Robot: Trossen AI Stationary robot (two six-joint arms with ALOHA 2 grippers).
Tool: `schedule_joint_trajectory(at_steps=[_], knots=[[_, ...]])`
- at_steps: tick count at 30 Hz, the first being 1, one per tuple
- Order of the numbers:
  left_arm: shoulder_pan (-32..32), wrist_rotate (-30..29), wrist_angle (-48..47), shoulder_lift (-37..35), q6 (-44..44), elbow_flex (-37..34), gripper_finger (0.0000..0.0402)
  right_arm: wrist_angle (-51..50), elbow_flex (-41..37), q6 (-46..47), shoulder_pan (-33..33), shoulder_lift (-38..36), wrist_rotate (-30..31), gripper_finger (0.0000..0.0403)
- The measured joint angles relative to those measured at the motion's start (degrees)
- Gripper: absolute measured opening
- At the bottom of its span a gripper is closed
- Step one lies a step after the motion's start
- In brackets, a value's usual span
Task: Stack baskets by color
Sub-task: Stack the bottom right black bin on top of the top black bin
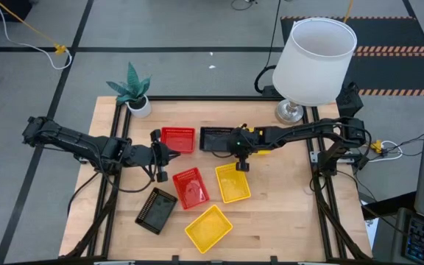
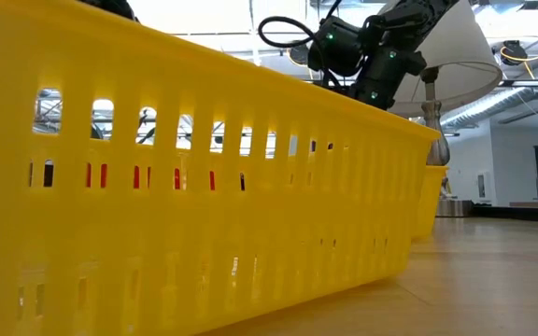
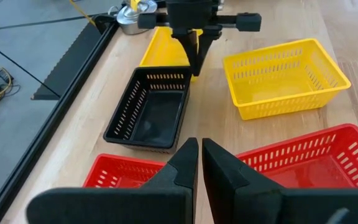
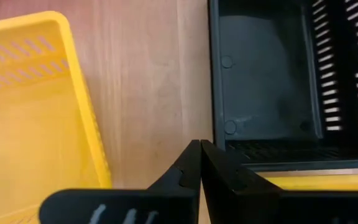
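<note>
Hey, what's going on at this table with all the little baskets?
Two robot arms are sorting small mesh baskets by color on a wooden table. Nothing is held right now. The left gripper is shut between the two red baskets. The right gripper is shut too, beside the far black basket and a yellow basket. Another black basket and yellow basket lie loose near the front. A lamp and a plant stand at the back.
</note>
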Motion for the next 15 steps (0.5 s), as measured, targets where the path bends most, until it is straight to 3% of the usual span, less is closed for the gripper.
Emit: schedule_joint_trajectory(at_steps=[15], knots=[[0.00, 0.15, -0.13, 0.00, 0.15, 0.00, 0.0026, -0.42, 0.91, 2.88, 0.02, -3.82, 0.84, 0.0002]])
